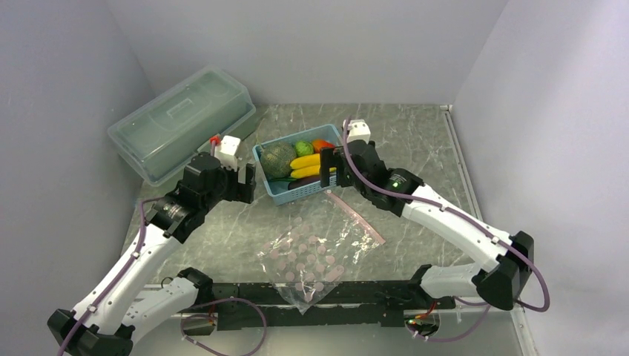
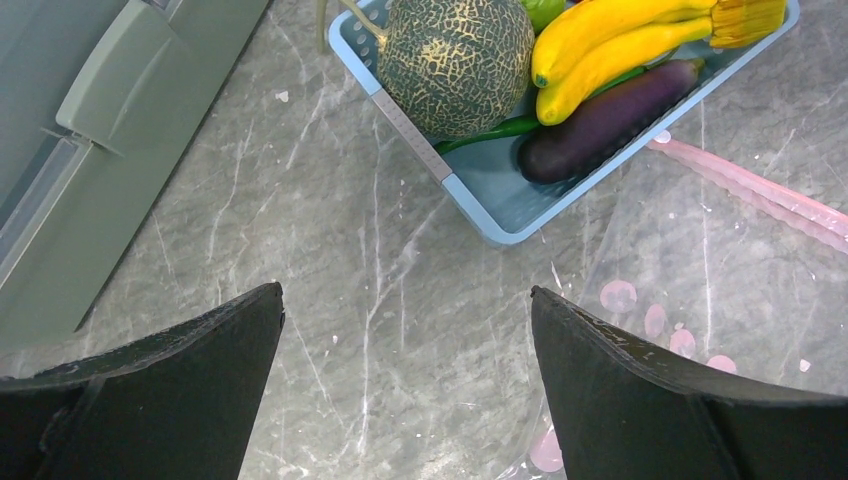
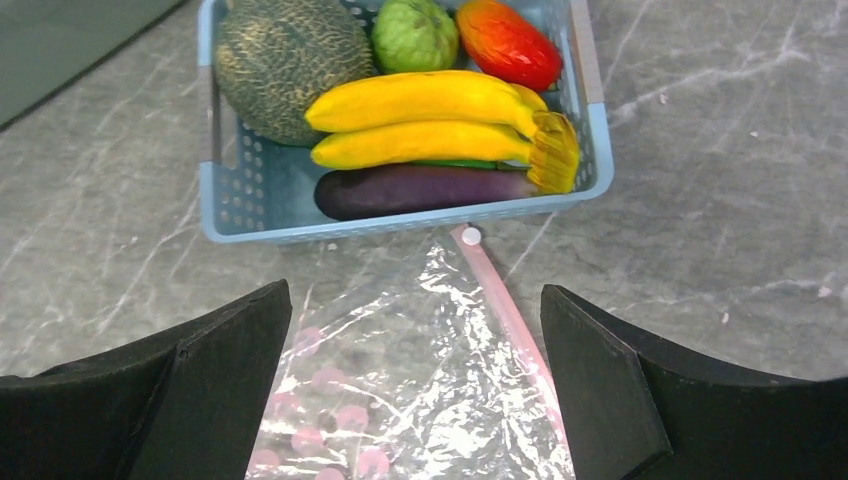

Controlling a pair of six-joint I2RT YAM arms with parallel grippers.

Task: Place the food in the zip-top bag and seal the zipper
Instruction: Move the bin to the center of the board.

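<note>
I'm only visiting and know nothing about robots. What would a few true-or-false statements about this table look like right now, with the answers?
1. The bananas, the netted melon and the purple eggplant all lie in the blue basket. True.
2. The left gripper and the right gripper are both open, holding nothing. True.
3. The zip-top bag already has food in it. False: it lies flat in front of the basket, with no food showing inside.
4. The lidded box stands on the robot's right. False: it is on the left, beyond the left gripper.
5. The right gripper is pinching the zipper. False: its fingers are apart and the zipper lies untouched.
</note>
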